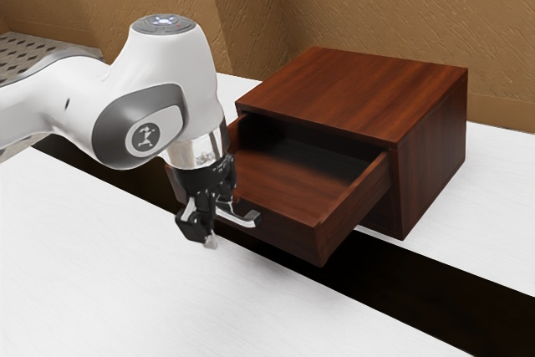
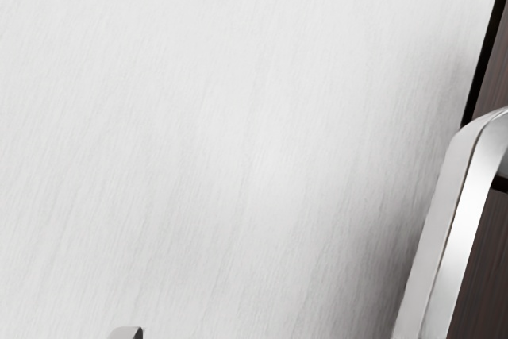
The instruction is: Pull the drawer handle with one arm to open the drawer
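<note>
Slippage off the handle [image 1: 241, 215] first among the risks, likely from a hold at the bar's end toward the exterior view's left, right by the claw [image 1: 205, 227], rather than at its middle. Could also skew the drawer [image 1: 318, 198] in its slides through such an off-centre pull, and so jam it. Further: hauling the drawer clean out of the cabinet [image 1: 376, 98], with seemingly little of it left inside; would come of pulling on unchecked. Likewise a scrape along the white table [image 1: 100, 290], with the claw hanging so low over it.

Cannot tell whether open or clamped, that claw — seen right at the handle's end in the exterior view, yet no plain sight of contact from two sides.

Drawer standing well out of the cabinet's front, toward the near left of the exterior view, over the table's dark strip [image 1: 435, 290]. Dark red-brown wood, matching the cabinet; a plain box with low walls and a shadowed floor. Handle a bright metal bar, bent at its ends, fixed across the drawer's front — in the wrist view, close beside the hand, curved and shiny against the dark wood.
</note>
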Robot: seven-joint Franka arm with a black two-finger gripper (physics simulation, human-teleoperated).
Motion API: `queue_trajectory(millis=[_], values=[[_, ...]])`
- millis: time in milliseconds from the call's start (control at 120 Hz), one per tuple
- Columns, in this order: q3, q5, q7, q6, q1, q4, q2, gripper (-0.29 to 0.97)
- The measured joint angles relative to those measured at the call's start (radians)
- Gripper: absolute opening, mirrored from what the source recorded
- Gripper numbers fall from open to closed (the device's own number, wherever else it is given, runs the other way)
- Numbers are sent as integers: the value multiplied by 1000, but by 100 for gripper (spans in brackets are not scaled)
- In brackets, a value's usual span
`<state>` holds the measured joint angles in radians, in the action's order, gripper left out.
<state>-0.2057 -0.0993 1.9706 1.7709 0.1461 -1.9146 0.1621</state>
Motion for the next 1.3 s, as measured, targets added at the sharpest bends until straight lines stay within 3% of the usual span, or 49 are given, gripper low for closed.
queue_trajectory(millis=[558,933,1133,1300], values=[[-11,-5,-7,-15,-5,35,6,33],[-35,-5,-15,-20,-5,78,14,15],[-53,36,12,-16,-4,197,19,42],[-61,44,35,-15,-5,299,21,55]])
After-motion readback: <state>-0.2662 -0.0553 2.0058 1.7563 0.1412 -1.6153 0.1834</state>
